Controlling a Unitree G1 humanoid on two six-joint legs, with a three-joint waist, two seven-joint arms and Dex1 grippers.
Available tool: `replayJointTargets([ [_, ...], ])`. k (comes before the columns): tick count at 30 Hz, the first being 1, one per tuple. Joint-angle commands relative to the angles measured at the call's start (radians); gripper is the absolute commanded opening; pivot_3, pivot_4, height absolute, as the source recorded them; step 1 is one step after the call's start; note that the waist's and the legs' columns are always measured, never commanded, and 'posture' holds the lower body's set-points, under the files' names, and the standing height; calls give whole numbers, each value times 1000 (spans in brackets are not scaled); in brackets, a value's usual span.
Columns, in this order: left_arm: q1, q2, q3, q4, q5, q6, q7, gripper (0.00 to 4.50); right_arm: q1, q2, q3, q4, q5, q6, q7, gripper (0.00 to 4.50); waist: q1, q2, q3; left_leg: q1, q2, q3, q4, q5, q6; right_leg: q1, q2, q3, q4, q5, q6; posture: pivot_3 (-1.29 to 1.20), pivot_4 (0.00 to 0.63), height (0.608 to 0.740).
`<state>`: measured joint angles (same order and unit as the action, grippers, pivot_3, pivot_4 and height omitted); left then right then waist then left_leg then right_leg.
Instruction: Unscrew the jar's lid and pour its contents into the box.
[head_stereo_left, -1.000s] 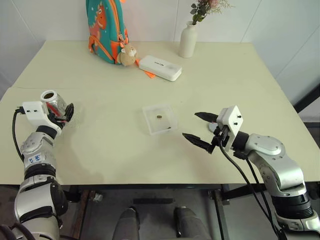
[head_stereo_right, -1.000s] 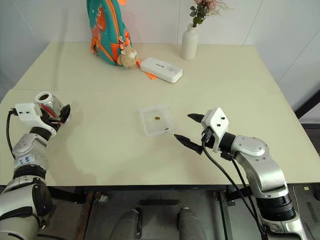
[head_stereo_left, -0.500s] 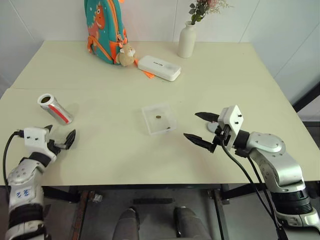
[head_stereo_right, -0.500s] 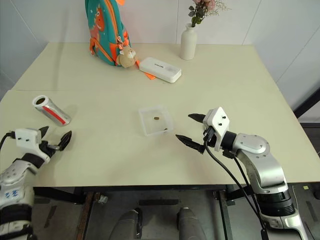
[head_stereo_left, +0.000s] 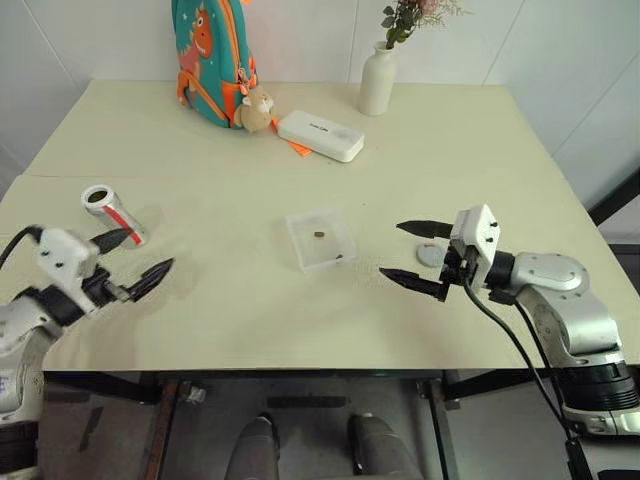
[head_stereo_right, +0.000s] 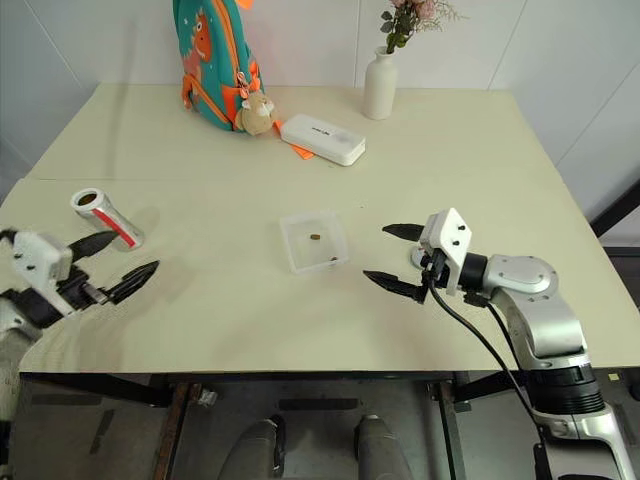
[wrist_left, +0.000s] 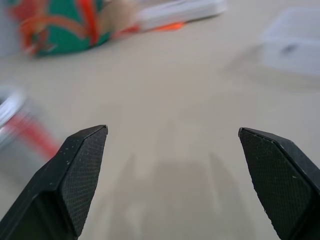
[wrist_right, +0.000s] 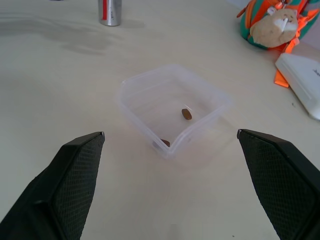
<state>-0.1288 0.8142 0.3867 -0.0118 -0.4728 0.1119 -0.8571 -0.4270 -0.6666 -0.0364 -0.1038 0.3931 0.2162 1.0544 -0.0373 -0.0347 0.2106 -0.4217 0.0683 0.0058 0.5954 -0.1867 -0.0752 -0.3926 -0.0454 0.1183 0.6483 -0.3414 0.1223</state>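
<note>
Both claws are spread wide and hold nothing. The left claw (head_stereo_left: 135, 260) hangs just above the near left part of the desk (head_stereo_left: 200, 130), with the jar (head_stereo_left: 112, 213) standing upright just beyond its fingertips, apart from them. The jar's mouth is uncovered and faces up; the inside looks dark, and whether anything is left in it cannot be told.

The right claw (head_stereo_left: 412, 255) hovers low over the near right part of the desk, pointing toward the box (head_stereo_left: 320, 238), which sits near the middle, a little way off from its fingertips. The lid (head_stereo_left: 430, 255) lies flat on the desk between this claw's two fingers as the head views show it, close to the wrist, untouched.

In the right wrist view two small dark brown bits (wrist_right: 186, 114) rest on the floor of the box, one near the middle and one at a near corner.

By these signs the task seems all but finished: lid off, contents in the box, jar set down. Left, at most, is a check that the jar is empty and drawing the arms clear.
</note>
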Motion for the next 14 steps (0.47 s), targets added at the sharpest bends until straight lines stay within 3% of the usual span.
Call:
replayJointTargets([
  [1, -54, 28, -82, -11, -9, -10, -135, 4472, -17, -28, -44, 22, 26, -59, 54, 4500, -8, 0, 0, 0, 0, 0, -1, 0, 0, 0, 0, 0, -1, 1, 3, 0, 150, 740],
  [3, -103, 27, -114, 8, 7, -20, -162, 4472, -30, -40, -48, 44, 29, -60, 75, 4500, -17, 0, 0, 0, 0, 1, -2, 0, 0, 0, 0, 1, -3, 7, 14, 0, 150, 740],
  [6, -142, 40, -134, 32, 2, -14, -222, 4472, -30, -54, -46, 33, 56, -19, 97, 4500, -26, 0, 0, -1, 0, 1, -4, 0, 0, -1, 1, 1, -3, 7, 14, 0, 150, 740],
  [14, -160, 14, -125, 43, 18, -22, -195, 4472, 17, -53, -64, -30, 67, 40, 42, 4500, -22, 0, 0, -1, 1, 1, -4, -1, 0, -1, 1, 1, -3, 6, 15, 0, 150, 740],
])
